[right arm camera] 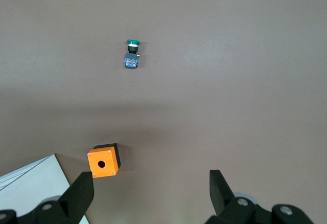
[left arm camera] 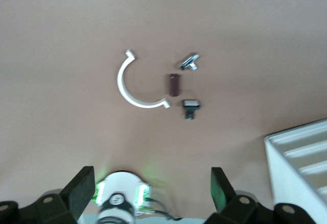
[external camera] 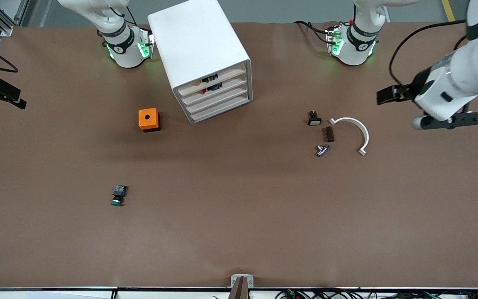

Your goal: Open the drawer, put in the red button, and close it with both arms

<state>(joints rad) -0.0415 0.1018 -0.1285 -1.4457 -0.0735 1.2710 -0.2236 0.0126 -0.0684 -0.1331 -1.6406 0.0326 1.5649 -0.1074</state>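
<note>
Green-capped button (external camera: 118,196) lies nearest; both tools, left (left arm camera: 153,193) and right (right arm camera: 152,196), gape wide.

1. A brown tabletop (external camera: 239,232) is filling nearly the whole view under even light.
2. A strip of grey floor (external camera: 272,10) is showing above its top edge.
3. Cables (external camera: 347,294) are lying along its bottom edge.

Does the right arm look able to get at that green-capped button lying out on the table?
Probably yes. The green-capped button lies alone on bare table toward the right arm's end, nothing beside or over it. The right gripper hangs above with jaws open, the orange box well apart.
</note>
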